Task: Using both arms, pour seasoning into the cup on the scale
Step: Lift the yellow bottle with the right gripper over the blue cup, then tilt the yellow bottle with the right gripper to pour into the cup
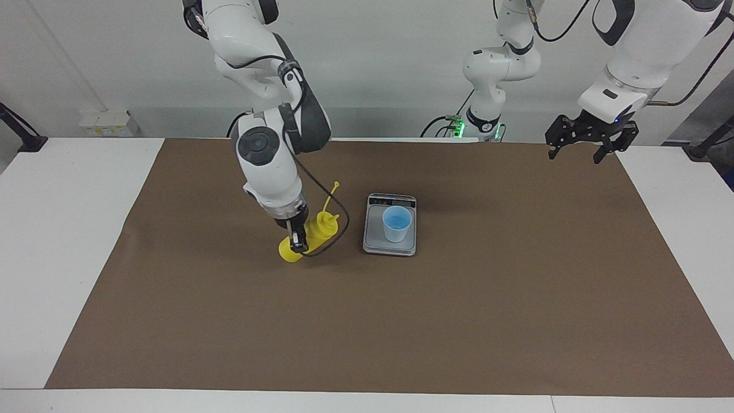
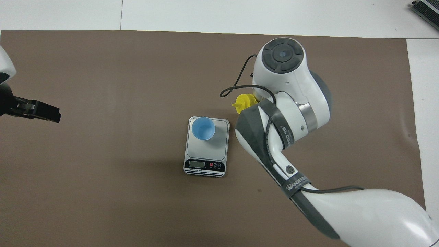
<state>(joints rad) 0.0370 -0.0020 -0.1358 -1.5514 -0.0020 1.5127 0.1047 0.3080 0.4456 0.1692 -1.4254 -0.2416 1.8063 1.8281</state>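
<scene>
The right arm bends steeply down from its raised elbow, its wrist pointing at the tabletop (image 1: 69, 241), and the right gripper (image 1: 297, 241) is clamped around the middle of the seasoning bottle (image 1: 312, 232). The bottle is tilted, its nozzle leaning toward the scale (image 1: 390, 244) just beside the gripper, its thin tethered tip sticking up. In the overhead view the arm's own wrist hides the gripper, and only the bottle's cap (image 2: 245, 102) shows.

The cup (image 1: 397, 223) stands upright on the scale, apart from the gripper and bottle.

The left arm waits, its left gripper (image 1: 590, 143) hanging with fingers spread over the edge of the brown mat (image 1: 401, 321) at its own end of the tabletop. A pale wall backs the arms' bases.
</scene>
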